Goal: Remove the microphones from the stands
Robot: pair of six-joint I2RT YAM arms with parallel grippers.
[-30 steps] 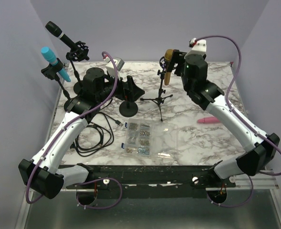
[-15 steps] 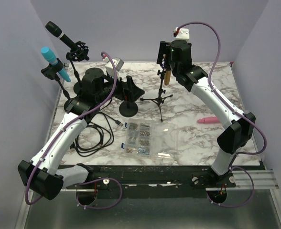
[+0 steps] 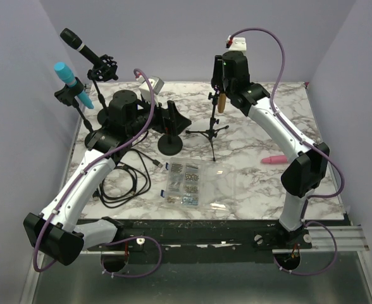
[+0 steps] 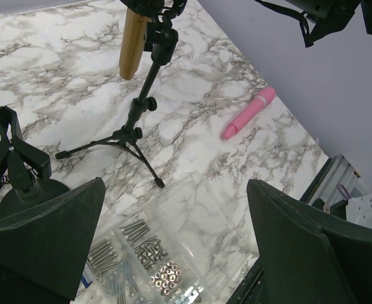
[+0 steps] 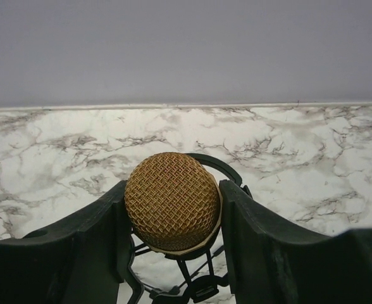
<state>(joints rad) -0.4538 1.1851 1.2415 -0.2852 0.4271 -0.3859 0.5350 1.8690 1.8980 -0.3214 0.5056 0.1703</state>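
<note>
Microphone (image 5: 172,201) sits gripped at its head by your right jaws, arm (image 3: 271,123) stretched far over the stand (image 3: 210,130); left jaws gape wide.

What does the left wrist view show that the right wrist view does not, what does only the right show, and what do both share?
Only the left wrist view shows the legs of the tripod stand, a pink microphone lying on the table, a clear box of screws and an empty black clip stand. Only the right wrist view shows the mesh head of the gold microphone, closely flanked by the fingers of the right gripper. Both show the gold microphone and the marble table.
</note>
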